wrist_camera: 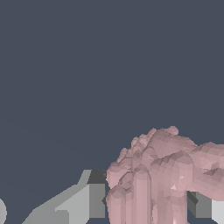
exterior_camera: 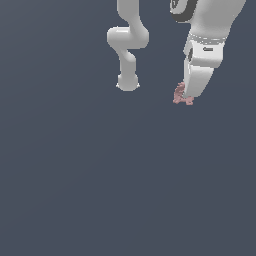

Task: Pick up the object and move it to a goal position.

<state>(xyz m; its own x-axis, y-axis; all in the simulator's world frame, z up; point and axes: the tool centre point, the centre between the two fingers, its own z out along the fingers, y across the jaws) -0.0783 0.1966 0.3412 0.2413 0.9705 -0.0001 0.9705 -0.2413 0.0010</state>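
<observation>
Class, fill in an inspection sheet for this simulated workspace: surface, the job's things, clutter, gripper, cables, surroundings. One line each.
Surface: plain dark grey-blue ground, no edges or markings visible.
Job's things: pink lumpy object at the gripper's tip; in the wrist view it sits between the grey finger pads. No goal marker seen.
Clutter: nothing seen.
Gripper: white gripper shut on the object, pointing downward; whether the object is off the ground cannot be told.
Cables: nothing seen.
Surroundings: the white arm's base and links stand to the exterior view's left of the gripper; otherwise nothing seen.
</observation>
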